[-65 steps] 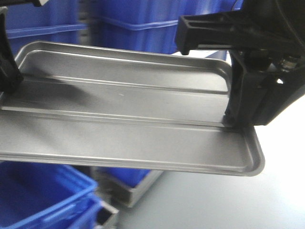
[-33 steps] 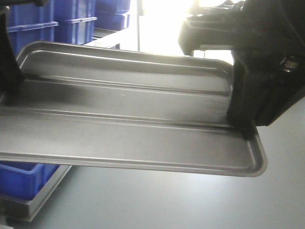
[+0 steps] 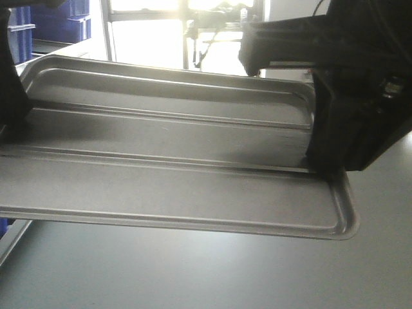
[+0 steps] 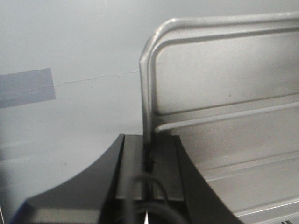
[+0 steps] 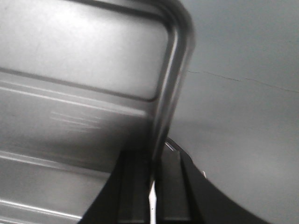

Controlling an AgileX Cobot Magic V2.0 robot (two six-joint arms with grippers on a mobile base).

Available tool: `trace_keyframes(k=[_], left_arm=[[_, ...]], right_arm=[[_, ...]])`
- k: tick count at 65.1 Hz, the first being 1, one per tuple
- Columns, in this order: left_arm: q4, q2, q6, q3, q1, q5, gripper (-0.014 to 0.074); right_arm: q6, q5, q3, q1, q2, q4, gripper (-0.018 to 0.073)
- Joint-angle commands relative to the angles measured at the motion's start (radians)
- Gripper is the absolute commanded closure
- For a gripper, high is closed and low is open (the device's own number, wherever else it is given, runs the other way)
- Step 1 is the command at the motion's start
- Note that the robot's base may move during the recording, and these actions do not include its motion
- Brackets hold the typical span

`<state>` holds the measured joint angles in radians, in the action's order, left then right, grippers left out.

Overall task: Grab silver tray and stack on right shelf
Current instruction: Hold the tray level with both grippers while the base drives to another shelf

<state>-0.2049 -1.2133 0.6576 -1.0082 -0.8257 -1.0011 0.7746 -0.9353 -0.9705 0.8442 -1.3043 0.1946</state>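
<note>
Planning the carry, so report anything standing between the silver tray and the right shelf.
That cannot be settled: the right shelf is in no view. The silver tray hangs clamped at its short rims by the left gripper and the right gripper. Only grey floor shows beneath it, and no obstacle is visible.

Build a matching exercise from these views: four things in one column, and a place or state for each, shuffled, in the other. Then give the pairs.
1. silver tray
2. left hand
3. right hand
4. grey floor

A. shut on the tray's right short rim
B. bears a thin crack
C. shut on the tray's left short rim
D. held in the air between both hands

Pairs: 1-D, 2-C, 3-A, 4-B
</note>
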Motion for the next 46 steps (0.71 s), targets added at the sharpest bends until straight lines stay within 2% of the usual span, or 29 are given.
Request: trace_keyframes(k=[1, 46], left_arm=[[-0.015, 0.017, -0.023, -0.029, -0.011, 0.021, 0.0690], [-0.013, 0.017, -0.023, -0.029, -0.011, 0.021, 0.0689]], right_arm=[[-0.025, 0.042, -0.026, 0.004, 0.033, 0.038, 0.0503], [-0.025, 0.042, -0.026, 0.004, 0.033, 0.038, 0.0503]])
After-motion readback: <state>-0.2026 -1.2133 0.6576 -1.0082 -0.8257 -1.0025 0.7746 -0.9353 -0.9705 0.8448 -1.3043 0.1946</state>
